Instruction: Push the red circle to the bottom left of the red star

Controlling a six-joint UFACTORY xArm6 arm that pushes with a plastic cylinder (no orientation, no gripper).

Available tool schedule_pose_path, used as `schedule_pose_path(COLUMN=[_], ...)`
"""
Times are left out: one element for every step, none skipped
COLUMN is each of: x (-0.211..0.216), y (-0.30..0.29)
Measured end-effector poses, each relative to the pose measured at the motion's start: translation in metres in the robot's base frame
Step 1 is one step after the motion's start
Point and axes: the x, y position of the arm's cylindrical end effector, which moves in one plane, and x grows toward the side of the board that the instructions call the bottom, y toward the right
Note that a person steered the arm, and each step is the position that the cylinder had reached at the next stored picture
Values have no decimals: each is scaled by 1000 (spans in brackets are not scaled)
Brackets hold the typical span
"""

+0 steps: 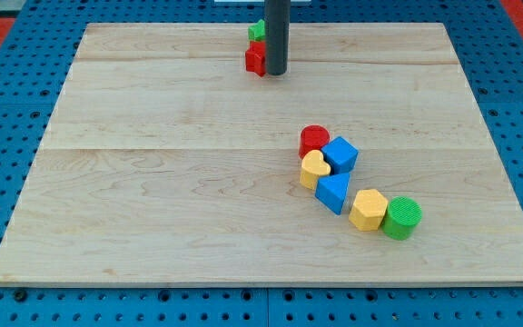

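Nearest the view's bottom lies the green cylinder (402, 218), touching a yellow block (368, 209); from there a chain runs up and to the view's left: blue triangle (333, 192), yellow heart (313, 168), blue cube (340, 153) and, at its upper end, the red circle (314, 139). Board (152, 182): pale wood. Near the view's top edge stands our rod, its tip (275, 73) just right of a red block (256, 58), which we take to be the red star, though its shape is partly hidden; they look in contact, but we cannot be sure. A green block (257, 30) sits just above the red one. We carry no gripper, so nothing is held.

Step in hand, as we judge it: approach not yet begun, for the tip is well apart from the circle. The next move calls for rounding the circle to its lower right side, then pushing up and leftward without dragging the heart or cube along, stopping below and left of the star.
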Motion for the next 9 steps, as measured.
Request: schedule_pose_path(x=[39,88,120,156,179,228,237,178,116], y=[91,90,32,-12,5,-16,-68,-87,-93])
